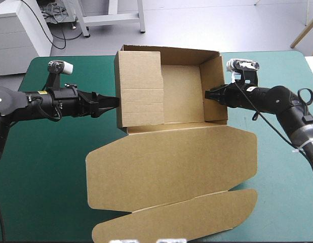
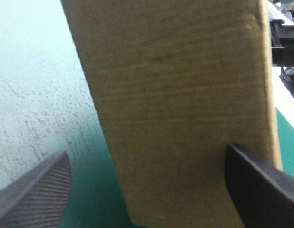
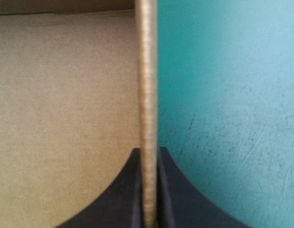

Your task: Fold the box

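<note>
Box (image 1: 182, 91) is sitting toward the far half of the teal-green surface (image 1: 45, 167). Its back and side walls are up, and the lid (image 1: 171, 167) is lying flat toward the near edge with its tuck flap on the end.

The right jaws are clenched on the top edge of the right wall (image 1: 213, 86). In the right wrist view the board (image 3: 146, 71) runs straight up between the two black fingers. The left jaws are released and spread apart, right up against the outer face of the left panel (image 2: 185, 95). From above, that panel (image 1: 140, 86) covers part of the tray floor, and I can't tell whether it's tucked in or just leaning.

Stuff that could go sideways, imo:
- If the left arm shoves, the whole box could skate toward the right, since only that thin pinch holds it.
- If the right arm pulls or twists while clamped, the wall could crease or bend outward instead of staying square.
- If the left panel isn't locked in, it could spring back open once nothing presses on it.
- If the tray shifts, the lid drags along and could ride up or skew.
</note>
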Motion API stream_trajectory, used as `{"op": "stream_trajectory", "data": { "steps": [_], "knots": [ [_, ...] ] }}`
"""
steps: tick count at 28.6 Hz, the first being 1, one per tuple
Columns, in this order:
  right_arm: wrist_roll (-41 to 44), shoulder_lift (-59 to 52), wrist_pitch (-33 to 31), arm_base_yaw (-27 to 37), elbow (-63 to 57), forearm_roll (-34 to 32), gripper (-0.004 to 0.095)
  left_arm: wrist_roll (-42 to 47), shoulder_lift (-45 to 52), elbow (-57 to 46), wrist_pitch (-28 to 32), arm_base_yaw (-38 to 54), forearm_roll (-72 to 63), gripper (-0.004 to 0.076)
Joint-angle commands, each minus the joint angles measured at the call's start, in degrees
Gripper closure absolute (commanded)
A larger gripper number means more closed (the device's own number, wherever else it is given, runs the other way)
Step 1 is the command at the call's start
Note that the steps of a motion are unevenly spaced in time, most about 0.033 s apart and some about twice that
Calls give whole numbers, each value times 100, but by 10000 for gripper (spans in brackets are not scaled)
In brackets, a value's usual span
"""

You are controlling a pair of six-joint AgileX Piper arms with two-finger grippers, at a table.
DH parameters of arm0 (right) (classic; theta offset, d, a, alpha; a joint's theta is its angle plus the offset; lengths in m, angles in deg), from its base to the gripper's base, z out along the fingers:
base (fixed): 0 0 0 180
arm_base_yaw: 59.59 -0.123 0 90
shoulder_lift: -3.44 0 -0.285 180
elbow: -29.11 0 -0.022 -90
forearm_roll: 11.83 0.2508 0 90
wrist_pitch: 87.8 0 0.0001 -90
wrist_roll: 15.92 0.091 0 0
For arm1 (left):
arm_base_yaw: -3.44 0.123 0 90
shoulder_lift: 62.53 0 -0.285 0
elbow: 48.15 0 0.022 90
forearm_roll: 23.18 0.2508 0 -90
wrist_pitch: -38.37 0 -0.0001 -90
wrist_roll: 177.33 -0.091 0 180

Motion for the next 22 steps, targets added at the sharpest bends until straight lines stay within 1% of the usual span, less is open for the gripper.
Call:
{"op": "stream_trajectory", "data": {
  "steps": [1, 3, 6, 10, 12, 17, 20, 22],
  "knots": [
    [129, -67, 185, -24, -46, 410, 926, 33, 159, 167, 35, -28, -468, 106],
    [84, -43, 222, -63, -201, 539, 926, 33, 159, 167, 26, -28, -468, 106],
    [-3, -19, 360, -240, -265, 555, 926, 33, 159, 167, 13, -28, -468, 106],
    [-3, -6, 733, -593, -265, 555, 926, 33, 159, 167, 39, -28, -457, 106],
    [-3, -6, 950, -893, -265, 544, 925, 33, 159, 167, -63, -28, -409, 106],
    [55, -6, 1346, -1195, -265, 555, 925, 149, 159, 167, -395, -28, -60, 109],
    [65, -6, 1437, -1226, -265, 555, 925, 431, 159, 167, -591, -28, 75, 132],
    [123, -6, 1484, -1226, -265, 555, 925, 537, 159, 167, -580, -28, 246, 165]
  ]
}}
